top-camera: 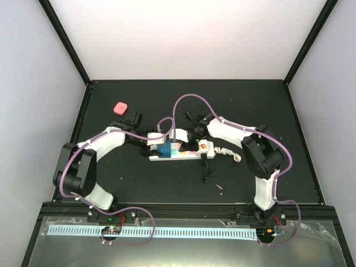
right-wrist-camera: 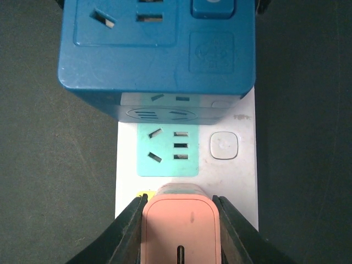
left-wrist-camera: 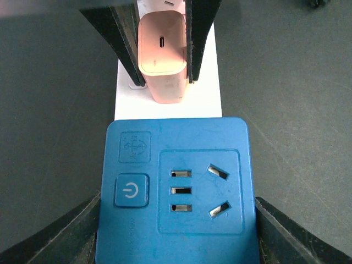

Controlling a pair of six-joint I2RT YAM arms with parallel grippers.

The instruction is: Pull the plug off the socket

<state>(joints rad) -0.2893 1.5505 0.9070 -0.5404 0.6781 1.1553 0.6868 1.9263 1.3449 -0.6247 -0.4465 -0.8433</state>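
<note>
Dark table boxed by white walls and black framing. At its centre, long white socket, bundled cord at the right end, green outlet bare between blue adapter and pink plug. Right jaws clenched on the plug; left jaws flanking the adapter, grip impossible to tell.

The socket strip lies crosswise on the bench. An adapter block sits on its left end between the left pincer's fingers, and the plug stands further right in the right pincer's grip, with one bare outlet between them. The strip's bundled cord lies off its right end, a small flat piece well behind its left end, and a loose wire just before its right half.
</note>
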